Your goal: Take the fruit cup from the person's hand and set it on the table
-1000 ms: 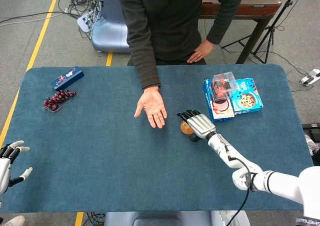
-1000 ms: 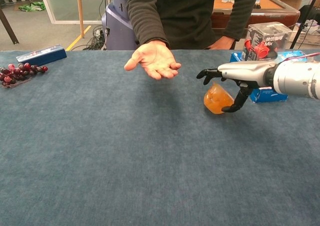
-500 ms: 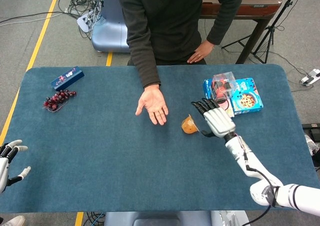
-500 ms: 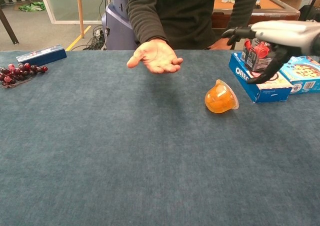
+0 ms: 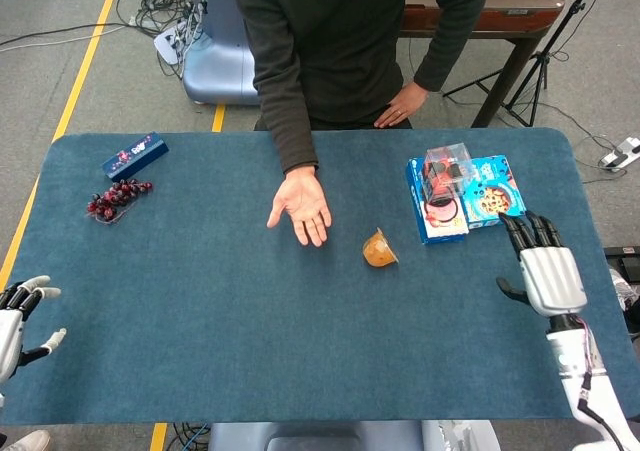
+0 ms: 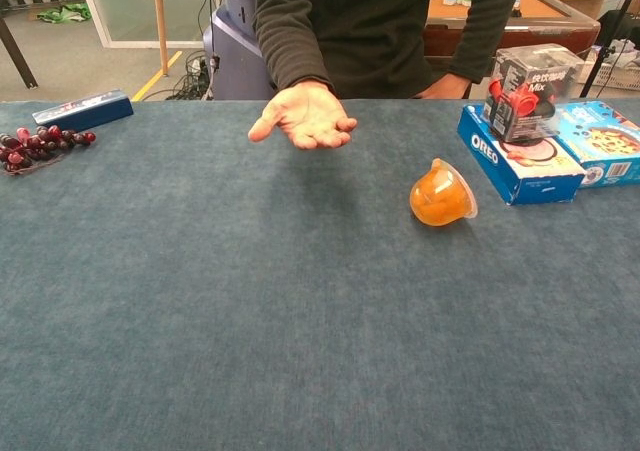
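While both robot hands hang at the sides of the table — the left hand and the right hand, each with fingers spread and holding nothing — the fruit cup lies tipped on its side on the blue cloth, well apart from either. Beyond it, the person's hand hovers palm-up. An Oreo box sits right; grapes far left.

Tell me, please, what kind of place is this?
Probably a lab or workshop for robot tests: cables lie on a floor marked with yellow tape, and a tripod stands beside the table.
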### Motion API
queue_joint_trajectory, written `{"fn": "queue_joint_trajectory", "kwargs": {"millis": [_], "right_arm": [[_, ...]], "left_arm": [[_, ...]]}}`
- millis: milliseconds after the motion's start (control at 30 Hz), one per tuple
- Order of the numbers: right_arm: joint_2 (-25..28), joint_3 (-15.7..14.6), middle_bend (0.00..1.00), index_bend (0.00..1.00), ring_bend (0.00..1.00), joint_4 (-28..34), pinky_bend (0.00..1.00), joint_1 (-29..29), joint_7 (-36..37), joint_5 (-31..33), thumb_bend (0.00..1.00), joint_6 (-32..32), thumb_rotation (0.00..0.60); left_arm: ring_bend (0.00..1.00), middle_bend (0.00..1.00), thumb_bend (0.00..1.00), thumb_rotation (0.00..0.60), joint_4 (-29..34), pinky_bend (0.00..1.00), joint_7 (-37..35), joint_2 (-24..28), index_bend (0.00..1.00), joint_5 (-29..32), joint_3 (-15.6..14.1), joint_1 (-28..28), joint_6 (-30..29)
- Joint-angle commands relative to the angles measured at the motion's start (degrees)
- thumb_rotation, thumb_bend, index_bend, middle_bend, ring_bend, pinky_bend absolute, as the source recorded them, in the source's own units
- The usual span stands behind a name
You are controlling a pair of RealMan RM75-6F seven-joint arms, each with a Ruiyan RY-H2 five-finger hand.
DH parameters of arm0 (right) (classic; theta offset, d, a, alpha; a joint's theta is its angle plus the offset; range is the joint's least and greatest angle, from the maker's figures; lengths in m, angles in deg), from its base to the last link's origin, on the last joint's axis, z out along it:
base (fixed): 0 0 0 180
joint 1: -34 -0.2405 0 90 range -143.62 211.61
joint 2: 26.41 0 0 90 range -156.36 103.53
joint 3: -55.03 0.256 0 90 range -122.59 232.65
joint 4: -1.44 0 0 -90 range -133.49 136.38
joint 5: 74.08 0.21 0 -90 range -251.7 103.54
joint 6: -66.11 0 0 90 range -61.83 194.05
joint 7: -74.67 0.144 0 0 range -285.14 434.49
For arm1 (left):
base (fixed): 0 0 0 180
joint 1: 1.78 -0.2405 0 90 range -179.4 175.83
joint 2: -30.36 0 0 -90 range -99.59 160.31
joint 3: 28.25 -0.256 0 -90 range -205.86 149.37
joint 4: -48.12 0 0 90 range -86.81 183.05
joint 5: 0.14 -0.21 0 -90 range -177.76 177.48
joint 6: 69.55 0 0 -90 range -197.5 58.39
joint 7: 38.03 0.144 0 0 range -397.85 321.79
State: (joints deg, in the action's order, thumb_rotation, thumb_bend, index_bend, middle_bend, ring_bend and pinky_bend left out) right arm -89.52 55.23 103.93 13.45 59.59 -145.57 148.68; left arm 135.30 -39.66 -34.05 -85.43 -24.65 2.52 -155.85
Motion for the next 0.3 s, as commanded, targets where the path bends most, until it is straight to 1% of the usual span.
{"fn": "queue_joint_trajectory", "kwargs": {"millis": [33, 133, 300], "right_arm": [[0.51, -1.58, 0.14, 0.0, 0.0, 0.21, 0.09, 4.03, 1.21, -1.94, 0.18, 3.71, 0.6], [0.24, -1.9, 0.15, 0.0, 0.0, -0.32, 0.09, 6.02, 2.26, -3.07, 0.18, 5.04, 0.6], [-0.06, -1.41, 0.15, 0.0, 0.0, -0.35, 0.09, 7.27, 2.44, -4.47, 0.18, 5.33, 0.6]], "left_arm": [[0.19, 0.22, 0.2, 0.6, 0.02, 0.25, 0.1, -0.07, 0.35, -0.09, 0.03, 0.16, 0.08], [0.19, 0.22, 0.2, 0.6, -0.08, 0.25, 0.14, -0.27, 0.35, 0.02, 0.17, 0.4, 0.29], [0.19, 0.22, 0.2, 0.6, -0.19, 0.25, 0.17, -0.56, 0.35, -0.21, 0.26, 0.82, 0.49]]}}
